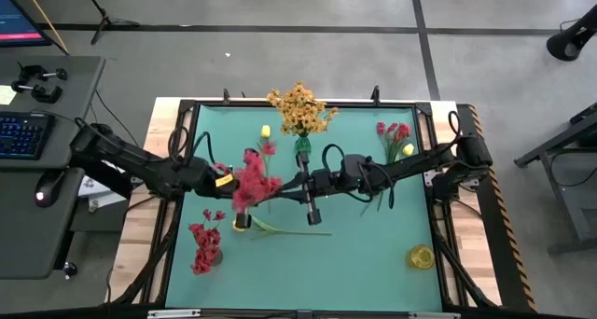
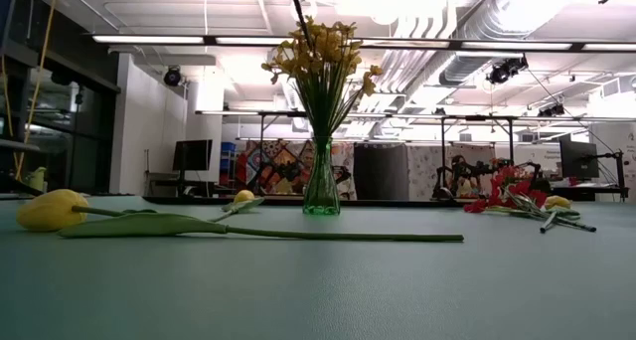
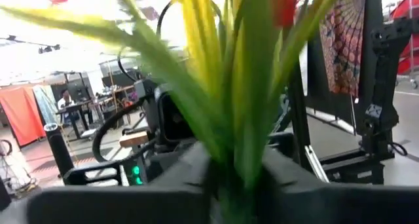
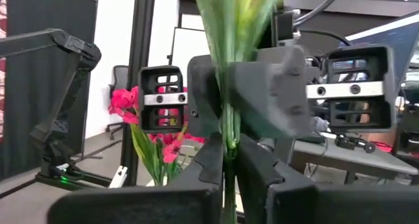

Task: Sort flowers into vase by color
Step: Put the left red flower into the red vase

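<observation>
flowers meet between two robot arms above the middle of a green table [image 1: 364, 254]: the left hand [image 1: 227, 181] and the right hand [image 1: 311, 182] both grip one bunch of red flowers [image 1: 250, 181] held up over the mat, the blooms toward the left arm and the green stems [image 4: 226, 129] running across to the right one. in the right wrist view the right hand's dark fingers [image 4: 208, 162] are pinched on the thin stems, with the left arm's hand directly behind, clamped around the same stalks. in the left wrist view the stems and long green leaves [image 3: 222, 86] rise straight out of the left hand, its fingers clenched around them. at the far edge of the table stands a green glass vase [image 1: 302, 144] filled with orange-yellow flowers [image 1: 300, 108], upright and apart from both hands. a single yellow tulip [image 1: 266, 131] lies just beside it. near the right far corner rests a small bunch of red flowers with one yellow bud [image 1: 395, 137]. a second yellow tulip [image 2: 50, 210] lies flat on the mat below the held bunch, its long stem pointing toward the right side. a vase of red flowers [image 1: 205, 247] stands at the left near corner, and an empty yellow vase [image 1: 421, 256] at the right near corner.
</observation>
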Available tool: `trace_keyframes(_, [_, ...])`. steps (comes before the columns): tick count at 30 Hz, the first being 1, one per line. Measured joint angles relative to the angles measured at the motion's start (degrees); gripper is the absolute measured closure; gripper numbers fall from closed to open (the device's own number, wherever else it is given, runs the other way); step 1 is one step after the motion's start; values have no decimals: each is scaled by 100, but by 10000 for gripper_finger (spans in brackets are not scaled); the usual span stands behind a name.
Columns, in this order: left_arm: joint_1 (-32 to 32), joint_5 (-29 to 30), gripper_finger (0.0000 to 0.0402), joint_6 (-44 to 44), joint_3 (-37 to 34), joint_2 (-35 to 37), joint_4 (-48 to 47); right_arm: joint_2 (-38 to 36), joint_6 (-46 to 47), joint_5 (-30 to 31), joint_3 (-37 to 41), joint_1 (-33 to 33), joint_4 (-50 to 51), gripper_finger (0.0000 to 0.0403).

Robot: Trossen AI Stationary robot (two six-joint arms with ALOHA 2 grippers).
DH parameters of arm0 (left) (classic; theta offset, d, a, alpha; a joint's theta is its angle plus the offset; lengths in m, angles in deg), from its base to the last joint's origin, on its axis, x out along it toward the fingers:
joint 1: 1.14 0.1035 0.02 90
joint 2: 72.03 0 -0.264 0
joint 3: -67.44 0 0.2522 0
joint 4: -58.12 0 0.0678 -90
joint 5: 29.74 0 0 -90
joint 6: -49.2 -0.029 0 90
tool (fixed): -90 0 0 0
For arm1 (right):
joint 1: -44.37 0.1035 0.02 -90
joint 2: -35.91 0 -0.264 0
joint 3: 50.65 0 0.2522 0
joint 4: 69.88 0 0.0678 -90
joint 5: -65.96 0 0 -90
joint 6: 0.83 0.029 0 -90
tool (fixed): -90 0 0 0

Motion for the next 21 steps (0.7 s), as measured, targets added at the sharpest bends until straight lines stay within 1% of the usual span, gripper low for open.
trace_keyframes(1, [-1, 10, 377, 28, 0, 30, -58, 0, -30, 7, 0, -2, 1, 383])
trace_keyframes(2, [1, 21, 386, 109, 0, 59, -112, 0, -64, 23, 0, 0, 3, 376])
trace_keyframes(4, [-1, 174, 387, 176, 0, 168, -308, -7, -127, 87, 0, 0, 41, 355])
trace_keyframes(6, [-31, 384, 394, 191, -3, 395, -656, -73, -160, 333, 0, 16, 190, 327])
trace_keyframes(8, [-127, 620, 397, 206, -4, 710, -959, -193, -309, 708, 0, 66, 416, 293])
trace_keyframes(12, [-478, 1061, 398, 263, -2, 1548, -1552, -347, -630, 1682, -2, 282, 922, 225])
trace_keyframes(15, [-817, 1336, 399, 453, -2, 2176, -1937, -456, -810, 2142, -2, 453, 1350, 185])
trace_keyframes(17, [-1059, 1296, 400, 664, 0, 2550, -2200, -529, -840, 2338, -2, 556, 1630, 166])
trace_keyframes(21, [-1537, 611, 400, 1155, 0, 3074, -2858, -590, -662, 2583, -1, 728, 2198, 149])
